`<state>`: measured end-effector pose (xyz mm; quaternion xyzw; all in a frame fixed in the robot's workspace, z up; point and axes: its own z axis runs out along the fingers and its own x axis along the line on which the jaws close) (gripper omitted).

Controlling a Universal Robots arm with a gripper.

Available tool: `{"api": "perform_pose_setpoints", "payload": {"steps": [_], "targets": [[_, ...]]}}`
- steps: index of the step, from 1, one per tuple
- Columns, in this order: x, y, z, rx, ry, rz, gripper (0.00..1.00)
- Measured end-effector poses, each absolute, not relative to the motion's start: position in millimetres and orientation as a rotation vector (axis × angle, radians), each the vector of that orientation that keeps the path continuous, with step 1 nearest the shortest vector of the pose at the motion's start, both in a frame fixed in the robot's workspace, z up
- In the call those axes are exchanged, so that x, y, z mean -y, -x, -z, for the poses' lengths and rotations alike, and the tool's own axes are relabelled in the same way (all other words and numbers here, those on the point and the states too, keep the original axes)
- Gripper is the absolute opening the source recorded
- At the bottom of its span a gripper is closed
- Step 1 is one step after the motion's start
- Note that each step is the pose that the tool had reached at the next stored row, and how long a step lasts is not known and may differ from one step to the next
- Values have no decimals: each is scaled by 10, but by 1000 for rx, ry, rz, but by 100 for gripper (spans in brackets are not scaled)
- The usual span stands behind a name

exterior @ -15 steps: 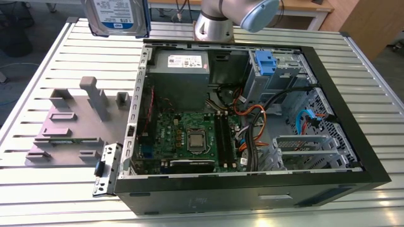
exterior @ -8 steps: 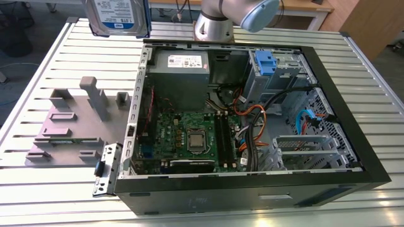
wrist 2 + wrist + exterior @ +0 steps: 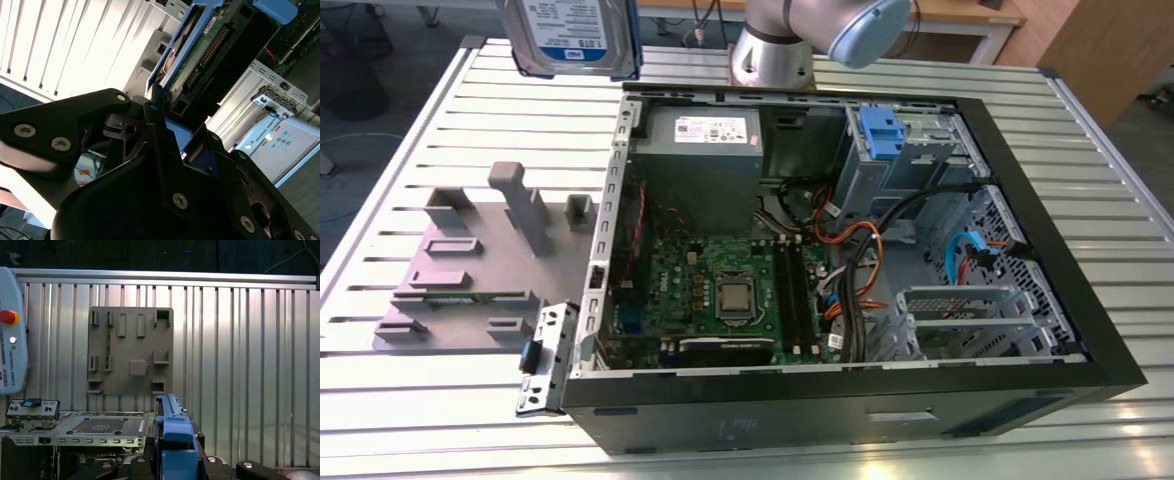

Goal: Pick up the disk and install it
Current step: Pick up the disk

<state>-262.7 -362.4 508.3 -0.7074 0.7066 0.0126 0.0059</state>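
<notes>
The gripper (image 3: 167, 130) sits closest in the second wrist view, its black body in the foreground; its jaws are closed on the disk (image 3: 200, 55), pinching the blue carrier so that the drive's green board and connector edge stick out beyond them.

In the exterior view, from its left: a grey fixture plate (image 3: 467, 270) lies flat on the slatted counter (image 3: 400, 150); the disk (image 3: 568, 35) hangs above the counter's far part, label toward the camera, clear of the plate and outside the computer case (image 3: 854, 400); the arm (image 3: 781, 45) rises just to its right; the open case holds the power supply (image 3: 700, 150), and further right the drive cage (image 3: 907, 160) with its blue latch (image 3: 881, 130).

I judge the pick-up done and the carry in hand, the disk not yet installed; seating it would call for lining the carrier squarely with the cage's bay and keeping off the cables near it.

Count: one disk, one arm, one gripper, one plate, one case, one power supply, one latch.
</notes>
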Motion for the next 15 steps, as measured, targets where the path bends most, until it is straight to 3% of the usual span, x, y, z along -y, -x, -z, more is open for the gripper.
{"api": "perform_pose_setpoints", "payload": {"steps": [15], "targets": [[3624, 2318, -5079, -2212, 2214, -39, 37]]}}
